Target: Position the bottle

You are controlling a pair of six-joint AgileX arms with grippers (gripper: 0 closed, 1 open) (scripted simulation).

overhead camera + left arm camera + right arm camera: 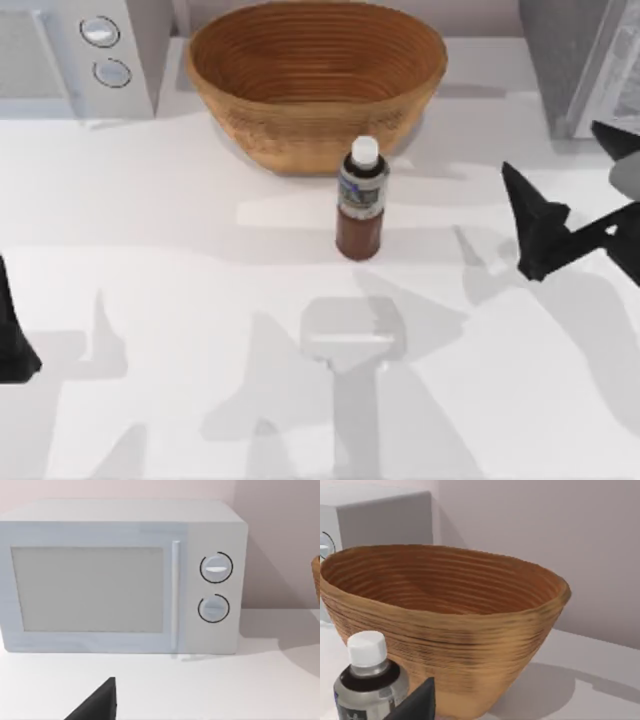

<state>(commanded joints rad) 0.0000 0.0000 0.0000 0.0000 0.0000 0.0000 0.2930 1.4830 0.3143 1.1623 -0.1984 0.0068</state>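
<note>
The slim brown bottle with white cap [361,200] stands upright and free just in front of the wicker bowl [250,70]; right gripper [535,225] sits apart beside it, likely lining up a grasp, finger state unclear; left gripper [12,340] parked at the table's left edge.

The bottle [360,201], white-capped with a reddish-brown base, stands upright just before the wicker bowl [316,80].
</note>
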